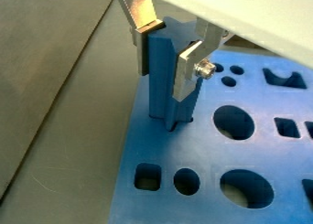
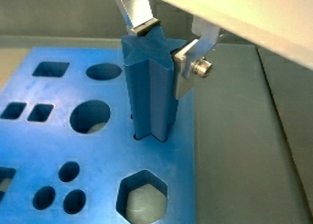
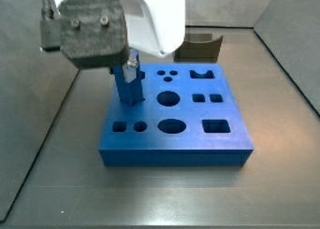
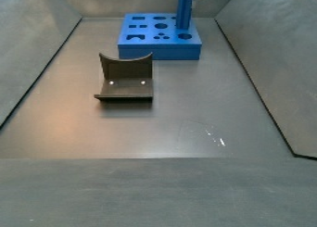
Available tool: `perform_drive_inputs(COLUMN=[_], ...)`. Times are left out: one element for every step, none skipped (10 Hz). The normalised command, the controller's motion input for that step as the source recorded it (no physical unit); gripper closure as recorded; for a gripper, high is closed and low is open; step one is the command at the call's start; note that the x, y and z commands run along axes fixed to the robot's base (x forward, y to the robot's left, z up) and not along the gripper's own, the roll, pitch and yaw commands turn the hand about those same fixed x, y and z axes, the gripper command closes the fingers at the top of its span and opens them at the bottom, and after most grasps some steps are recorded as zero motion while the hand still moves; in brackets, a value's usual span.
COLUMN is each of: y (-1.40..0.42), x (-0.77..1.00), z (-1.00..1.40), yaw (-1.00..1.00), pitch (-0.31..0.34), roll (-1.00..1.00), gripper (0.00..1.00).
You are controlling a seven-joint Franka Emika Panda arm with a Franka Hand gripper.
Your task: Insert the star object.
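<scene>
The star object (image 1: pixel 163 86) is a slim, tall blue prism with a star-shaped top, which shows in a wrist view (image 2: pixel 152 86). It stands upright with its lower end in a hole near one edge of the big blue holed block (image 1: pixel 251 150). My gripper (image 1: pixel 167 47) is shut on its upper part, one silver finger (image 1: pixel 189 68) on each side; the grip also shows in a wrist view (image 2: pixel 166 47). In a side view the gripper (image 3: pixel 126 57) hangs over the block's (image 3: pixel 175 130) far left corner, with the star object (image 3: pixel 125 88) below it. In a side view the star object (image 4: pixel 184 13) stands on the far block (image 4: pixel 155 41).
A dark grey curved piece (image 4: pixel 124 80) lies on the grey floor apart from the block, and it also shows behind the block in a side view (image 3: pixel 197 48). The block has several other shaped holes, round (image 2: pixel 91 118), square and hexagonal. Sloped grey walls ring the floor.
</scene>
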Motion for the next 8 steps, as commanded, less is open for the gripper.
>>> perform_drive_inputs(y=[0.00, 0.00, 0.00, 0.00, 0.00, 0.00, 0.00, 0.00], x=[0.00, 0.11, 0.00, 0.00, 0.00, 0.00, 0.03, 0.03], z=[-0.29, -0.30, -0.05, -0.03, -0.43, -0.56, -0.63, -0.80], yaw=[0.01, 0.00, 0.00, 0.00, 0.00, 0.00, 0.00, 0.00], pitch=[0.046, 0.070, 0.043, -0.010, -0.143, -0.153, -0.120, -0.149], roll=[0.14, 0.07, 0.12, 0.00, 0.00, 0.00, 0.00, 0.00], gripper=[1.00, 1.00, 1.00, 1.00, 1.00, 1.00, 1.00, 1.00])
